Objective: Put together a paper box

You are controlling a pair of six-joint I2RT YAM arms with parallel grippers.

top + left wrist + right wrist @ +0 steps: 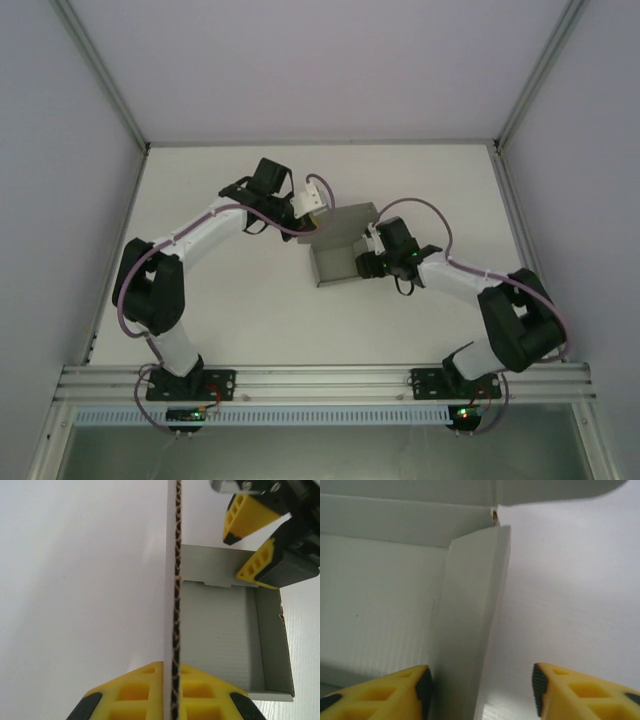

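One flap [175, 580] of the box [340, 262] on the worktop [250, 300] is pinched between the closed left fingers [135, 692]. The right fingers [580, 690] stand open astride a side wall [470, 630]. Light thin card, probably easily creased; hold by edges.

Robot lab cell, aluminium frame [320, 382], white walls [330, 60]
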